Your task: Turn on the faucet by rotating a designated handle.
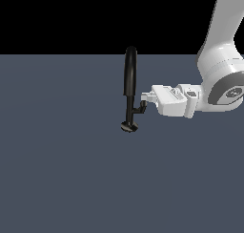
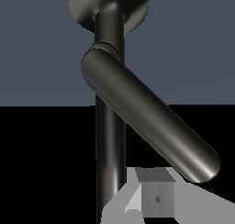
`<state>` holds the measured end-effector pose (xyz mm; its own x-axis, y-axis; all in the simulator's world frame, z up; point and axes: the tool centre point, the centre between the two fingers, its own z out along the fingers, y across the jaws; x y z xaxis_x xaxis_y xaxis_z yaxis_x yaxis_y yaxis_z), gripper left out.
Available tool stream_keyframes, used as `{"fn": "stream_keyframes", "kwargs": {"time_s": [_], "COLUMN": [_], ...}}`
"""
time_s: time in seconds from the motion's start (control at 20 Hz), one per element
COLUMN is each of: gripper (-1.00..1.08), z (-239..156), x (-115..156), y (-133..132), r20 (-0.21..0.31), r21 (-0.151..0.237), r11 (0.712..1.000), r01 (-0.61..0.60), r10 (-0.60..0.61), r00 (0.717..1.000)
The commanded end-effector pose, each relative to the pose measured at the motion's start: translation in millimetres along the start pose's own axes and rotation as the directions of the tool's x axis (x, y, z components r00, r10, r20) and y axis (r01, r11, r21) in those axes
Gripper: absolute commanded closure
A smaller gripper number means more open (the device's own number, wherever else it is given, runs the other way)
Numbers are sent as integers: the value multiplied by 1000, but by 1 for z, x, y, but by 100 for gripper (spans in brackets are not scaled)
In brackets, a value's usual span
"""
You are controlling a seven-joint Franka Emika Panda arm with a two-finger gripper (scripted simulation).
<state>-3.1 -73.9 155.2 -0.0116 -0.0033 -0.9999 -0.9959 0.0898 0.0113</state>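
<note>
The gripper (image 1: 146, 99) reaches level (from the exterior view's right) to the faucet (image 1: 130, 86) handle (image 1: 139, 109).

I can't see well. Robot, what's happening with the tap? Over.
Gripper at the handle, grip state unclear. Faucet upright on its base. Nothing in the way.

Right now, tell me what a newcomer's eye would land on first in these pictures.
The glossy black faucet stands alone mid-scene on the grey floor, its arched spout rising above the horizon line. From the exterior view's right, the white gripper reaches in horizontally, right at the short handle. In the wrist view that handle fills the frame.
</note>
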Motion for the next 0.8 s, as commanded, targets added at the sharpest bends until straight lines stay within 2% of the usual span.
{"fn": "stream_keyframes", "kwargs": {"time_s": [0.0,0.15,0.2,0.7,0.75], "gripper": [108,108,108,108,108], "z": [0,0,0,0,0], "x": [13,17,6,70,70], "y": [17,24,14,45,45], "r20": [4,4,1,4,4], "r21": [-3,-3,-2,-4,-4], "r11": [1000,1000,1000,1000,1000], "r01": [-24,-25,-2,-25,-25], "r10": [24,25,2,25,25], "r00": [1000,1000,1000,1000,1000]}}
